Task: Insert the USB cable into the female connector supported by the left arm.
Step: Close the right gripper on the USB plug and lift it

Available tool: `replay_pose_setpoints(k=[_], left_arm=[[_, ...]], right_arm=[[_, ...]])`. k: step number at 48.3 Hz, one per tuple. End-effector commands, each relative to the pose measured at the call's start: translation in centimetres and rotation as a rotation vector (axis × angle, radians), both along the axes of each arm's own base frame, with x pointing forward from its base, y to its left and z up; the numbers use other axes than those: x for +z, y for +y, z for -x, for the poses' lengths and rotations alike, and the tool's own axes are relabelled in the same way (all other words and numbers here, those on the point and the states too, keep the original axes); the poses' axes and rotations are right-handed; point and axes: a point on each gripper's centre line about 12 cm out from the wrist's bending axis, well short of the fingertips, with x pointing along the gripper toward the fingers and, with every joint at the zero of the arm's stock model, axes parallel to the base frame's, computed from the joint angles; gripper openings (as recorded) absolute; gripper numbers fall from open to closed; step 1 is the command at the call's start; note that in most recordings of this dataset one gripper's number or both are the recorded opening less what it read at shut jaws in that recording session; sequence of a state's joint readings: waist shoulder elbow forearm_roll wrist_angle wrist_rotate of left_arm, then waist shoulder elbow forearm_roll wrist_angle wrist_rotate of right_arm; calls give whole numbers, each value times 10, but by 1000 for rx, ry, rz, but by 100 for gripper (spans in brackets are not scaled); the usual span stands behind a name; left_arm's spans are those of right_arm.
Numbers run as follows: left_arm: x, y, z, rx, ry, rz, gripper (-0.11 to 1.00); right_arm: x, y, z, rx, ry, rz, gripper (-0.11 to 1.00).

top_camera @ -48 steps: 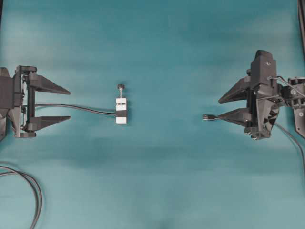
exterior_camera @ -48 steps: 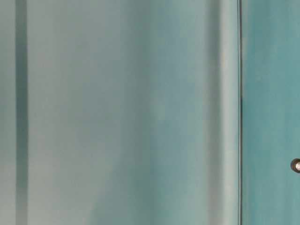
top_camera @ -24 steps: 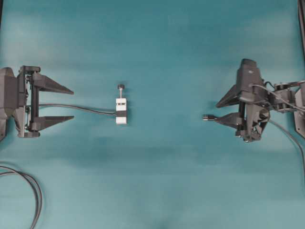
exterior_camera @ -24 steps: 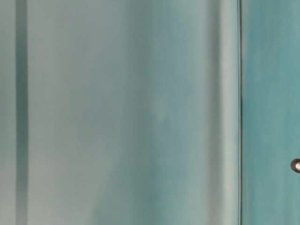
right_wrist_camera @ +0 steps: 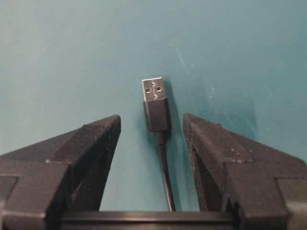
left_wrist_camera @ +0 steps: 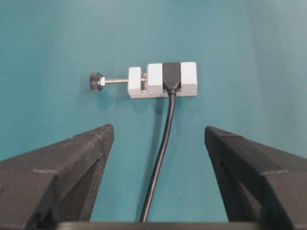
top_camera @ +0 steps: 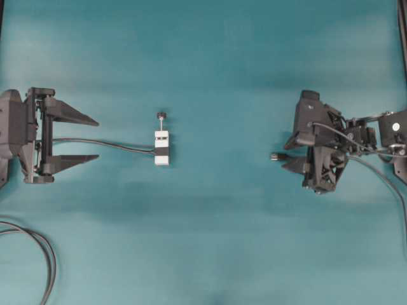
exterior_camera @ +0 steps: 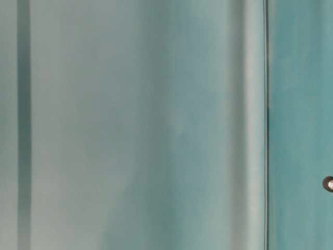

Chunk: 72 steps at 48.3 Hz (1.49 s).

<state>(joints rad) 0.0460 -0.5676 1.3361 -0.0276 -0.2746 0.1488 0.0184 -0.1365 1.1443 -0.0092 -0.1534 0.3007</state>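
The female connector [top_camera: 161, 144] is a black socket banded across a white clamp block [left_wrist_camera: 188, 79] lying on the teal mat left of centre, with its black screw knob [top_camera: 161, 115] pointing to the far side. Its thin cable [left_wrist_camera: 160, 153] runs back between the wide-open fingers of my left gripper [top_camera: 96, 138], which stays well short of the block. The USB cable's plug [top_camera: 276, 156] lies flat on the mat. In the right wrist view the plug [right_wrist_camera: 156, 103] sits between the fingers [right_wrist_camera: 96, 143] of my open right gripper [right_wrist_camera: 151, 120], untouched.
A thicker black cable [top_camera: 46, 254] loops along the mat's front left corner. The right arm's own wiring [top_camera: 381, 171] trails off to the right. The table-level view shows only blurred teal surfaces and a small round fitting [exterior_camera: 328, 183].
The right arm has moved left and tipped down, so its fingers now straddle the USB plug. The left gripper crept slightly right. Plug and block stayed put.
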Motion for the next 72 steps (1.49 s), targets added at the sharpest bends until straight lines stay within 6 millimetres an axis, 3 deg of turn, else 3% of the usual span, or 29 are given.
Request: replay_pose_setpoints(k=[1, 30, 35, 44, 59, 72], left_arm=[[7, 1, -5, -1, -22, -10, 85], [6, 1, -4, 0, -19, -8, 85], [5, 1, -4, -1, -18, -9, 85], [5, 1, -4, -1, -15, -9, 85], [-5, 1, -9, 0, 16, -9, 85], [-12, 2, -18, 3, -15, -11, 85]], right_arm=[[3, 3, -6, 15, -18, 1, 59], [-6, 4, -3, 21, 23, 6, 56], [-7, 4, -1, 21, 43, 7, 48], [-8, 4, 0, 21, 75, 8, 21], [-8, 4, 0, 29, 89, 13, 21], [3, 4, -17, 92, 101, 67, 21]])
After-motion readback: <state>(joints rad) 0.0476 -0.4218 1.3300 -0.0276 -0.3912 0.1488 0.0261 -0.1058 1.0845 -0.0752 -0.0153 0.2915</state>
